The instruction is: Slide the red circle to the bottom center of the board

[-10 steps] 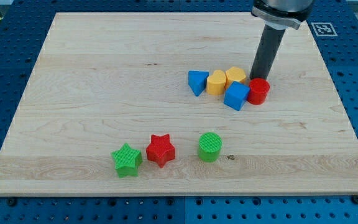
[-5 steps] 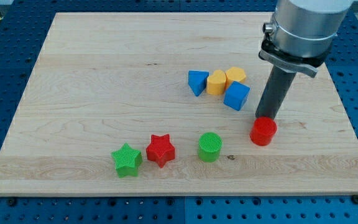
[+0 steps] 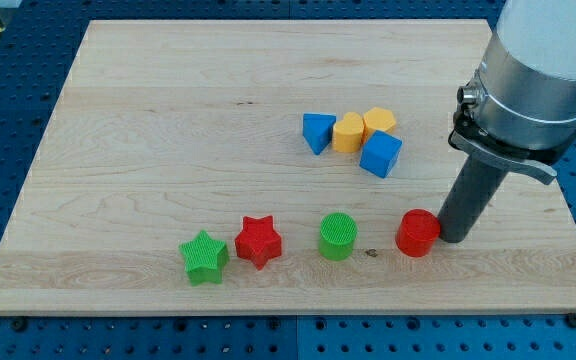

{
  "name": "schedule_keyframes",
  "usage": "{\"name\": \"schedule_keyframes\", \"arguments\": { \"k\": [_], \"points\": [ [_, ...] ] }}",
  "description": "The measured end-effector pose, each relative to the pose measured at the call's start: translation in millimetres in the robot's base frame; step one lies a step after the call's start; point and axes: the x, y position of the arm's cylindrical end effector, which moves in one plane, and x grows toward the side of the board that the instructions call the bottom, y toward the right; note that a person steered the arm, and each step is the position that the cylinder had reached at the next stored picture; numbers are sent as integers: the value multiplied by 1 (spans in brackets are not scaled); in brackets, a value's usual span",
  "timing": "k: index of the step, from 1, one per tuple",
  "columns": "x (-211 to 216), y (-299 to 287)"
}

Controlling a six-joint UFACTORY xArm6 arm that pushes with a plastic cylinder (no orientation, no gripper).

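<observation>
You see my tip (image 3: 452,238) touching the red circle (image 3: 417,233) on its right side, down by the board's (image 3: 168,120) bottom edge, right of center. There is no jaw to open or close, only the bare rod pressed against the block. Left of it in a row sit the green circle (image 3: 338,236), red star (image 3: 258,241) and green star (image 3: 204,257)

Board (image 3: 188,120): pale wood w/ visible grain, smooth matt finish. Red circle (image 3: 417,232) & green circle (image 3: 338,236) look like ribbed matt plastic. Rod down to my tip (image 3: 452,238) is dark, matt; housing above looks like brushed metal.
</observation>
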Motion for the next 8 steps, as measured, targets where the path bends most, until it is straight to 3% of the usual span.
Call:
{"name": "schedule_keyframes", "arguments": {
  "k": [3,8],
  "points": [
    [12,-30],
    [8,-29]
  ]
}}
